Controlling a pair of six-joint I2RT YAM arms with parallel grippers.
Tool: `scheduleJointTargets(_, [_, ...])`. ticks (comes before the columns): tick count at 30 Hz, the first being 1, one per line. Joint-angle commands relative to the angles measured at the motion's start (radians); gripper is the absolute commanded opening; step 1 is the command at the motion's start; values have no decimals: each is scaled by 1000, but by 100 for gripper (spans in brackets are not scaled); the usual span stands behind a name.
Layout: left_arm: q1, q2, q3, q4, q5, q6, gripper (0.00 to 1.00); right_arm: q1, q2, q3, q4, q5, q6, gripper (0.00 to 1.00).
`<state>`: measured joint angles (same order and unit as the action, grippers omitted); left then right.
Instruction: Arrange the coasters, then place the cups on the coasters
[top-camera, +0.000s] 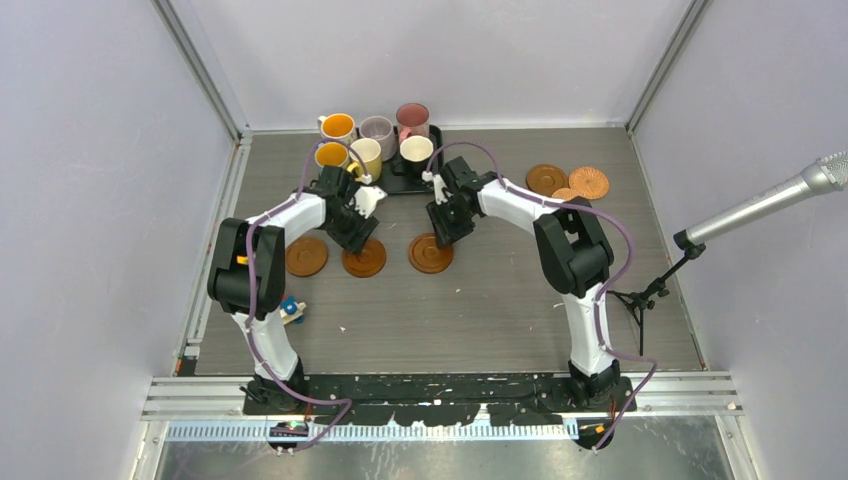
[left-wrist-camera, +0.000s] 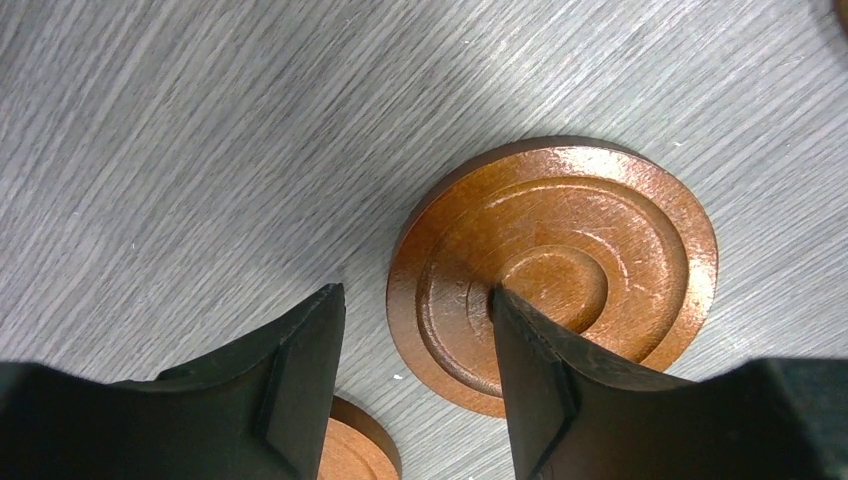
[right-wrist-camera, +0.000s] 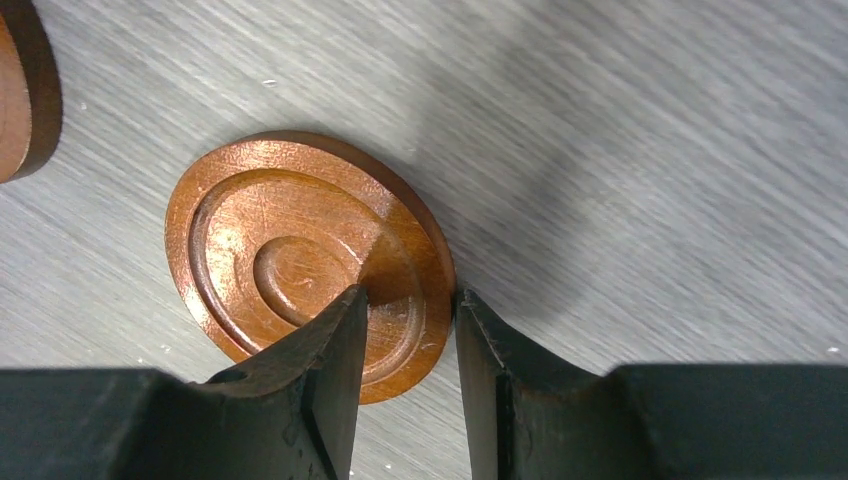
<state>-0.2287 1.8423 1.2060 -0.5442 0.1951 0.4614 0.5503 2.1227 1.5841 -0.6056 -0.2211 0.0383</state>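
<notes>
Coaster (right-wrist-camera: 290, 260) rim hidden behind right gripper (right-wrist-camera: 411, 293).

arms: L arm (top-camera: 295, 212), R arm (top-camera: 510, 200), white shells w/ black joint housings.
cables: purple cable (top-camera: 628, 255) looped along ea. arm.
bases: black base (top-camera: 272, 392) per arm, 6 o'clock edge of top view.
fingers: L gripper (left-wrist-camera: 415, 292), R gripper (right-wrist-camera: 411, 293), matte black wedges, tapered tips.
mark: orange tab (top-camera: 241, 260), L elbow, 9 o'clock side.

The grey wood-grain table (top-camera: 480, 310) carries a row of three coasters. The middle coaster (left-wrist-camera: 560, 260) lies under the left gripper (left-wrist-camera: 415, 295), the right coaster (right-wrist-camera: 290, 250) under the right gripper (right-wrist-camera: 410, 295), and the left coaster (top-camera: 306, 256) just left of the left gripper. A cluster of three coasters (top-camera: 589, 182) lies right of the right gripper, and a black tray (top-camera: 395, 185) sits behind both.
</notes>
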Motion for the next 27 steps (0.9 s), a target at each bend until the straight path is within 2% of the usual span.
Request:
scheduleJointTargets(1, [26, 18, -4, -17, -40, 17, 56, 33, 22, 28, 13, -18, 49, 42])
scheduleJointTargets(18, [48, -11, -36, -21, -24, 62, 54, 92, 75, 92, 39, 20, 109, 43])
scheduleJointTargets(27, [48, -27, -36, -26, -21, 56, 57, 92, 91, 122, 39, 78, 94, 42])
